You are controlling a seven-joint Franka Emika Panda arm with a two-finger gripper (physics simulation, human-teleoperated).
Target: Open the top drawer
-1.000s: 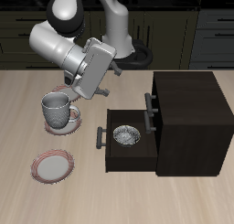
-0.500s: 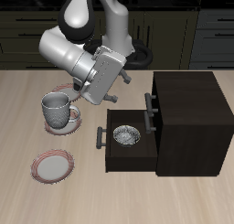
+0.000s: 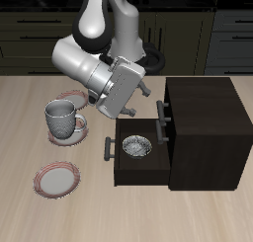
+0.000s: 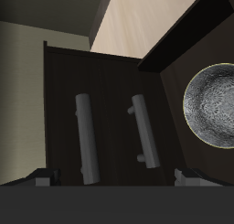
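Note:
The dark brown cabinet (image 3: 203, 113) stands on the table with its top drawer (image 4: 64, 100) shut. That drawer's grey bar handle (image 3: 163, 110) (image 4: 84, 136) sits above a like handle (image 4: 142, 127) on the drawer below. My gripper (image 3: 132, 103) (image 4: 114, 178) is open and hangs in front of the cabinet's face, a short way off and apart from both handles. Nothing is between its fingertips (image 4: 41, 177). The lowest drawer (image 3: 117, 159) is pulled out, with a grey bowl (image 3: 135, 147) (image 4: 212, 104) in it.
A grey mug (image 3: 63, 119) stands on a plate beside the open drawer. Another red-rimmed plate (image 3: 57, 179) lies nearer the table's front edge. A third plate (image 3: 69, 96) shows partly behind the arm. The pulled-out drawer's handle (image 3: 107, 147) juts below the gripper.
The arm has swung toward the cabinet's front, carrying the open gripper closer to the upper handles. The cabinet, drawers, mug and plates have not moved.

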